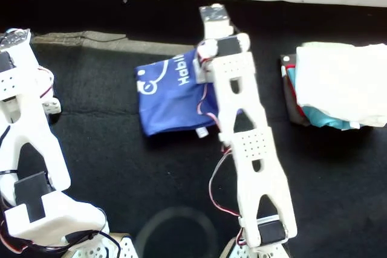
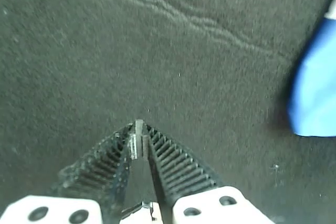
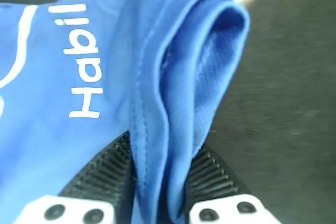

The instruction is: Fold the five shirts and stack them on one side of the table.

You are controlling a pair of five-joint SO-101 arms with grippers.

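A folded blue shirt (image 1: 172,95) with white print lies on the black table (image 1: 109,137) near the middle. My right arm stretches over its right edge, and my right gripper (image 3: 160,182) is shut on a fold of the blue shirt (image 3: 157,93). A stack of folded shirts (image 1: 341,86), white on top with teal beneath, sits at the right side. At the far left, my left gripper (image 2: 140,145) hangs shut over bare black cloth with nothing in it. An edge of the blue shirt (image 2: 315,87) lies off to one side of it.
A pale strip (image 1: 115,41) runs along the back of the table, left of the blue shirt. Black cloth lies bare in front of the shirt and between the two arms.
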